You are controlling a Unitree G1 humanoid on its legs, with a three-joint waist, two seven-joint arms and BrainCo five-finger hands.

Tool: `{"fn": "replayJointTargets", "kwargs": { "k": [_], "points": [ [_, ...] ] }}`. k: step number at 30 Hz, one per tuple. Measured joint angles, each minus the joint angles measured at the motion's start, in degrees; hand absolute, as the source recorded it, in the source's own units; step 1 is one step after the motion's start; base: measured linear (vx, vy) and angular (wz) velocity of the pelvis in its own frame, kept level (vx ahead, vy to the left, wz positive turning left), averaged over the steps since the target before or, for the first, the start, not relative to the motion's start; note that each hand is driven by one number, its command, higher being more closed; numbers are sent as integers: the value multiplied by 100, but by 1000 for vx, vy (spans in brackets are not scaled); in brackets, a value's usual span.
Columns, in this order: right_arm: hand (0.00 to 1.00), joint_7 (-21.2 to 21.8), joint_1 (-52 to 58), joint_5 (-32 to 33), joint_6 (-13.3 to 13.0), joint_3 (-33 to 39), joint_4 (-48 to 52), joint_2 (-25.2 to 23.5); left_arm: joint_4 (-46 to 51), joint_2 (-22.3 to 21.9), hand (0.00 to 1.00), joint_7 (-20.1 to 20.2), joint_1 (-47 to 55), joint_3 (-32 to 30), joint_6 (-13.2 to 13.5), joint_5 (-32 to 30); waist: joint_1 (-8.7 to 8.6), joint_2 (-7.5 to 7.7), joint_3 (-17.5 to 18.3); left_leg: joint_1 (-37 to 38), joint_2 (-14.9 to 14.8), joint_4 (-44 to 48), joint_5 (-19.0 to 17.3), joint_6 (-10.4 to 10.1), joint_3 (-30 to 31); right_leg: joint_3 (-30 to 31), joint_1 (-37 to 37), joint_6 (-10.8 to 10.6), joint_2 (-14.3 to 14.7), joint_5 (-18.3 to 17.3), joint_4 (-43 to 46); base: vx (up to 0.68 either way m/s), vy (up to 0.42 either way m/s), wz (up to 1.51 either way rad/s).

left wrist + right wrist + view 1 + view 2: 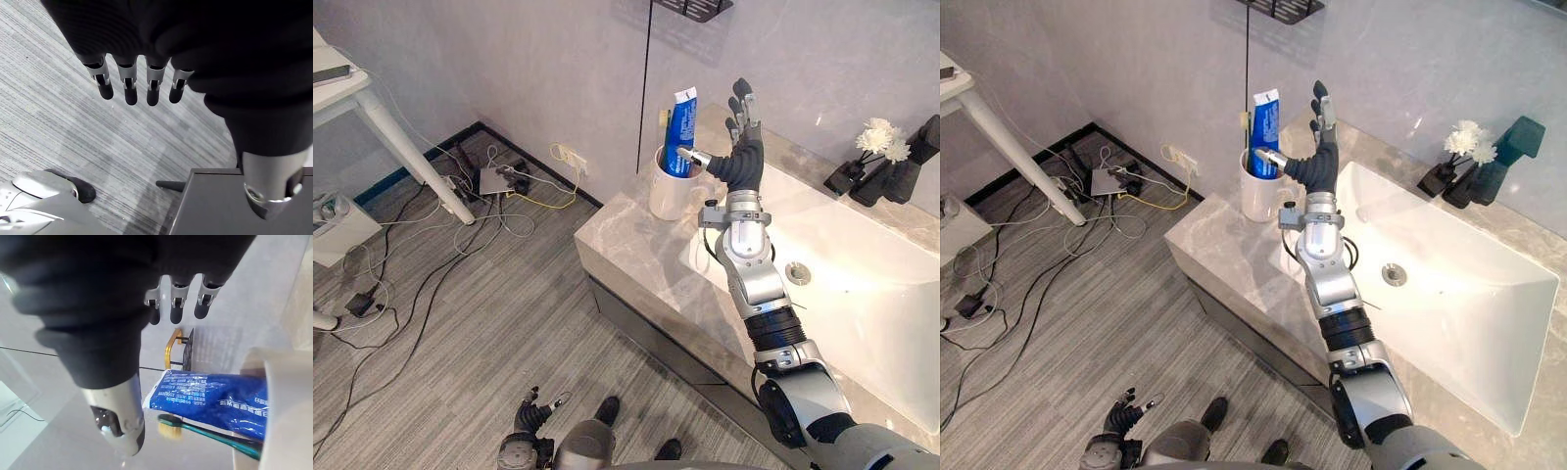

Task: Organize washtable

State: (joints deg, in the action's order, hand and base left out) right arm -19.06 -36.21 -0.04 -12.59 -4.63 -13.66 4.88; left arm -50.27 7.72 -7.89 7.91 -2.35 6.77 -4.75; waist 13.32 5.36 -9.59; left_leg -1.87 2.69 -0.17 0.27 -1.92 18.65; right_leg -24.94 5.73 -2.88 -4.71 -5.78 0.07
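A white cup [674,191] stands on the marble washtable [626,240] at its far left corner. In it stand a blue toothpaste tube [682,127] and a green toothbrush [210,433] with a yellow head. My right hand [744,162] is raised just right of the cup, fingers straight up and open. Its thumb reaches toward the tube, and the right wrist view shows nothing held. My left hand [530,419] hangs low over the floor, its fingers [129,88] relaxed and holding nothing.
The white sink basin [862,284] lies right of the cup. White flowers [883,140] in a dark vase and a dark bottle [913,162] stand at the back. A black wire shelf [695,8] hangs on the wall. Cables and a power strip [499,181] lie on the floor.
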Motion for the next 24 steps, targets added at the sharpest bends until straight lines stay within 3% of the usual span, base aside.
{"fn": "replayJointTargets", "kwargs": {
  "k": [9,14,19,21,24],
  "points": [
    [0,183,57,7,-3,-59,10,23,-96,55,0,15,-1,14,1,0,-24,81,55,140,-42,-163,56,23,-143,158,-9,-1,-3,1,28,-7,16,-9],
    [0,313,57,5,1,-93,315,290,-107,70,0,24,8,14,2,0,-119,92,62,151,-45,-168,56,23,-151,166,-7,0,-3,1,28,0,0,0],
    [0,691,303,8,-69,-80,1532,1057,-156,157,0,46,104,11,1,-9,-315,199,135,223,-65,-188,56,23,-271,287,-2,0,-3,1,41,-11,16,-13],
    [0,822,575,16,-173,20,2116,1399,-203,184,0,75,123,9,1,-36,-375,233,164,275,-76,-197,51,26,-391,390,-4,0,-7,2,60,-19,19,-26],
    [0,943,935,17,-439,450,2803,1791,-293,223,0,172,217,-13,2,-55,-624,249,260,368,-106,-244,40,44,-570,570,-16,0,-4,17,84,-32,30,-31]
  ]
}}
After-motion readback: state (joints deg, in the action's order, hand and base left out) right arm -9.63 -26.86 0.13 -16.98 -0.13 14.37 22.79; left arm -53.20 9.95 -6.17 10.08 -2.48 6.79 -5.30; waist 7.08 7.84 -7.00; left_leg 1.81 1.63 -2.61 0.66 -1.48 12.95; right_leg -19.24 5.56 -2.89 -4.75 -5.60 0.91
